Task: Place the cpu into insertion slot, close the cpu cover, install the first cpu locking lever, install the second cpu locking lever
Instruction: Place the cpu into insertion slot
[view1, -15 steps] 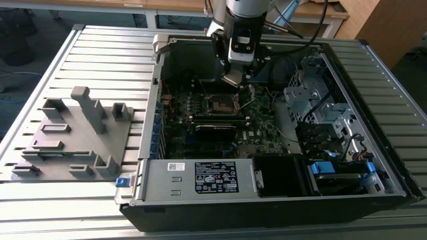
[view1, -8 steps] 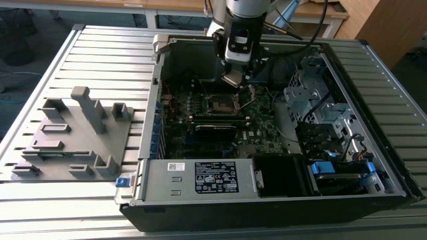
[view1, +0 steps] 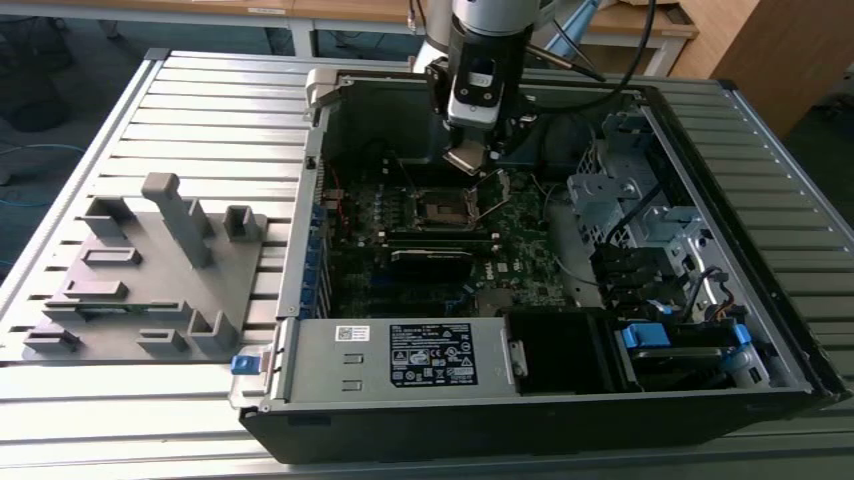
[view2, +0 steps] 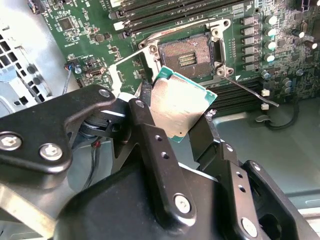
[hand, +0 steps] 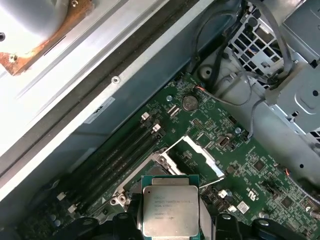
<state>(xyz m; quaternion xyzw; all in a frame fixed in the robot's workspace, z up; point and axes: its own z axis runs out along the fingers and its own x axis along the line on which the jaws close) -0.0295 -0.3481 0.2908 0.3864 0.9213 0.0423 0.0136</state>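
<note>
My gripper (view1: 469, 158) hangs inside the open computer case (view1: 667, 400), shut on the cpu (view2: 182, 107), a flat square chip with a silvery top and a green edge. In both wrist views the black fingers (view2: 145, 107) clamp the chip by two opposite edges. The cpu (hand: 170, 210) hovers above the board, a little short of the insertion slot (view2: 189, 51), whose dark centre lies bare. In the exterior view the insertion slot (view1: 438, 207) sits just below the gripper. The cpu cover (hand: 202, 154) stands swung up and open beside the slot. A thin locking lever (view2: 250, 92) sticks out loose from the slot's corner.
Long black memory slots (hand: 115, 160) run beside the socket. A metal drive cage (view1: 627, 210) with cables fills the case on the exterior view's right. The power supply (view1: 400, 355) sits at the case's near end. A grey fixture (view1: 147, 270) stands on the slatted table.
</note>
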